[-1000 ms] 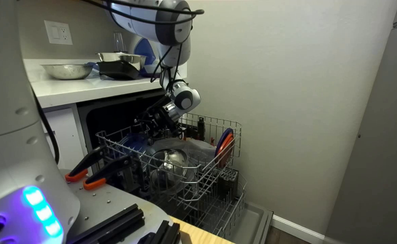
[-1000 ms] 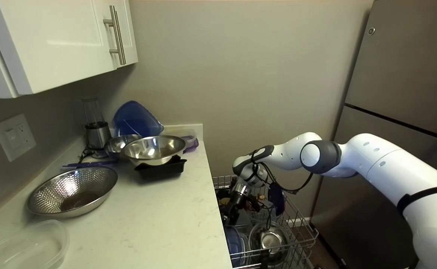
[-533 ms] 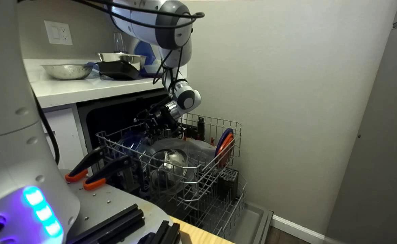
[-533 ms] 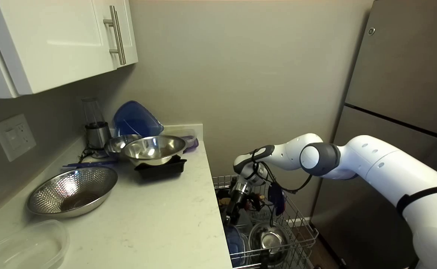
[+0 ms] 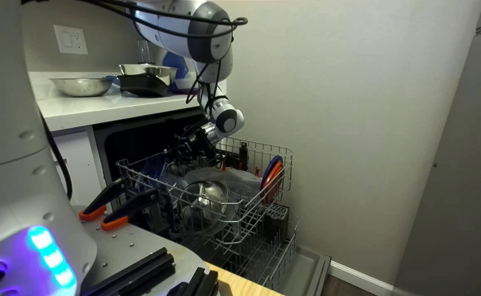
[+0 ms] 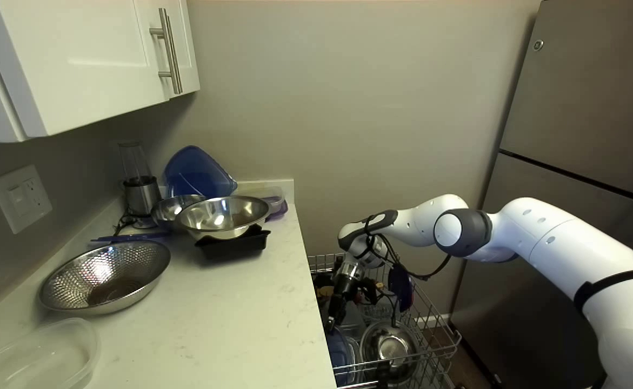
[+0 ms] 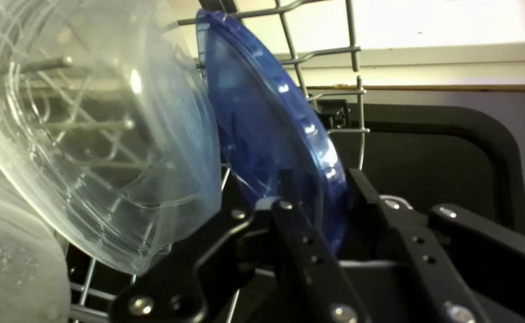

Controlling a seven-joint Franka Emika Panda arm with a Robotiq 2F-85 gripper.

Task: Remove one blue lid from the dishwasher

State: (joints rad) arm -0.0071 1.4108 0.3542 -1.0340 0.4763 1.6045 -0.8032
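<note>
The blue lid [image 7: 262, 121] stands tilted on its edge in the dishwasher's [image 5: 135, 142] pulled-out upper rack [image 5: 240, 201]. In the wrist view my gripper [image 7: 321, 177] has the lid's near rim between its fingers. The right finger [image 7: 363, 185] lies close along the outer rim, while the left finger [image 7: 290, 186] is over the inner face with a visible gap to the rim. Whether either one presses on the lid, I cannot tell. Both exterior views show the gripper [image 5: 175, 154] low over the rack, above the lid [image 6: 338, 351].
A clear plastic container [image 7: 110, 148] leans beside the lid. The rack also holds a metal bowl [image 5: 207, 197] and a dark blue piece [image 5: 271, 168] with orange ones. The counter [image 6: 251, 308] overhangs at the side, bearing a colander [image 6: 105, 275] and bowls.
My gripper's fingers have drawn closer together around the lid's rim. In an exterior view the lid has tipped more upright and shifted a little to the left. The arm has moved only slightly.
</note>
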